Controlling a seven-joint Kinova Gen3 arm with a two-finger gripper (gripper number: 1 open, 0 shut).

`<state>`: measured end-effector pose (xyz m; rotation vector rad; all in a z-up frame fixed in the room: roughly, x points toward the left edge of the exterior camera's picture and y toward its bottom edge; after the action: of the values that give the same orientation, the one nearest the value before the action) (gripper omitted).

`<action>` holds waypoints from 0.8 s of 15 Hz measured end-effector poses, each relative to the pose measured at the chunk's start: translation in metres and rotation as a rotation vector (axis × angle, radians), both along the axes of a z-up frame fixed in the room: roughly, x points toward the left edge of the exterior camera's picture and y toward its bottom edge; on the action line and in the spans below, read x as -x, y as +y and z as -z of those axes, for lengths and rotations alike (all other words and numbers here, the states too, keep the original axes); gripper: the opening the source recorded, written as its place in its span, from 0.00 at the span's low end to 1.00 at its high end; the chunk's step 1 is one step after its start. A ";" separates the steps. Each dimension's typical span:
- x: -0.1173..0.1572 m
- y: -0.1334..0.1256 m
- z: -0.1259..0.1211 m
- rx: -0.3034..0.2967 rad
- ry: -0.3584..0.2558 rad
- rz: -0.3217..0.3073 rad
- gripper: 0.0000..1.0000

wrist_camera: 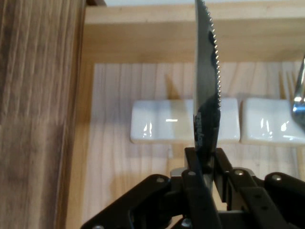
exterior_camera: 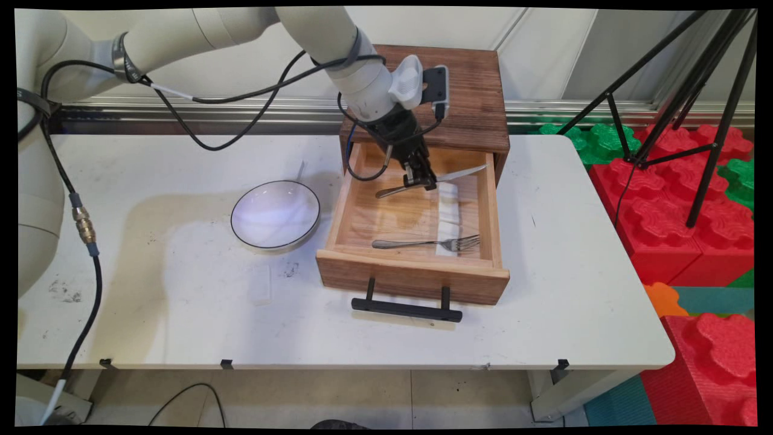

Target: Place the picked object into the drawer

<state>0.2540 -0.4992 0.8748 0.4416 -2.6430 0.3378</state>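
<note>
Above the open drawer (exterior_camera: 413,232) at frame centre, gripper (exterior_camera: 421,180) clamped on one knife (exterior_camera: 432,181), blade (wrist_camera: 208,81) running toward upper right, handle lower left. Clear of the drawer walls on every side. Below: two white rests (wrist_camera: 185,120), one fork (exterior_camera: 427,243). Left on the table (exterior_camera: 181,302), one bowl (exterior_camera: 275,215).

Knife (wrist_camera: 208,71) tip cut off by hand view's top edge; fork (wrist_camera: 299,95) mostly beyond its right edge; drawer (exterior_camera: 362,181) back hidden under cabinet (exterior_camera: 477,103).
</note>
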 end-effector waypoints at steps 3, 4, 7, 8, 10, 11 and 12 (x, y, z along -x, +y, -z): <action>-0.005 -0.003 0.010 -0.006 -0.010 -0.002 0.00; -0.006 -0.004 0.013 -0.007 -0.012 -0.001 0.00; -0.007 -0.007 0.022 -0.012 -0.011 0.000 0.00; -0.007 -0.007 0.024 -0.013 -0.011 0.001 0.00; -0.006 -0.008 0.030 -0.018 -0.011 0.003 0.00; -0.005 -0.009 0.032 -0.019 -0.010 0.004 0.00; -0.005 -0.010 0.035 -0.020 -0.009 0.004 0.00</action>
<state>0.2585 -0.5092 0.8399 0.4420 -2.6580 0.3134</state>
